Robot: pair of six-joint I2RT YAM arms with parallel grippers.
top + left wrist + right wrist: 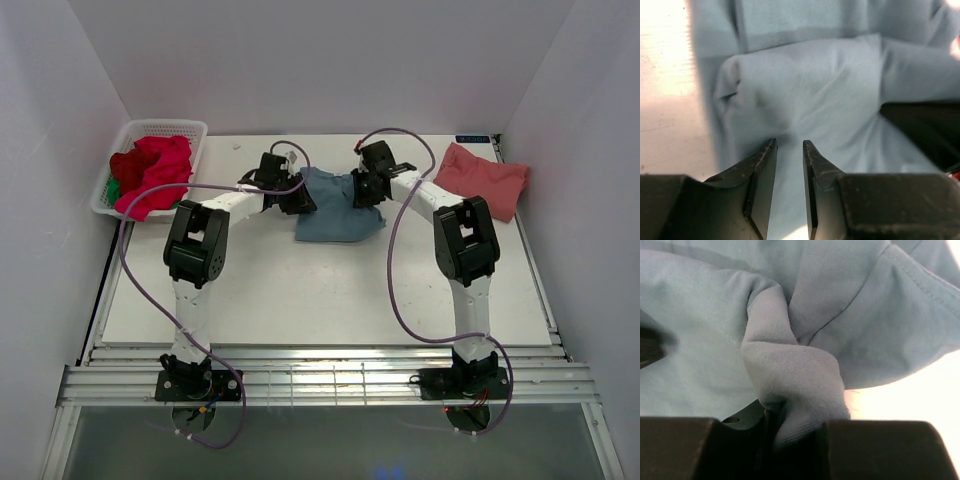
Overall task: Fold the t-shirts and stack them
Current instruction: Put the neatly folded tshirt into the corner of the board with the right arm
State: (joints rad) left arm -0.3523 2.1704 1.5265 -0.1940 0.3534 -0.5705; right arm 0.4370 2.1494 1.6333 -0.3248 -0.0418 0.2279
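The right fingers [880,450] were clamped on a fold of the teal t-shirt [335,215], half-folded on the desk [300,300]. The left fingers [760,175] stood slightly apart over it. Right of it lay the pink t-shirt [483,178], apparently folded. Left of it, the basket [190,128] held the red t-shirt [155,170]. Nothing was stacked.

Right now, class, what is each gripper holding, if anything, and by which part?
Right gripper: pinches a bunched fold of the teal-blue t-shirt. Left gripper: jaws slightly apart over the same shirt; it holds nothing.
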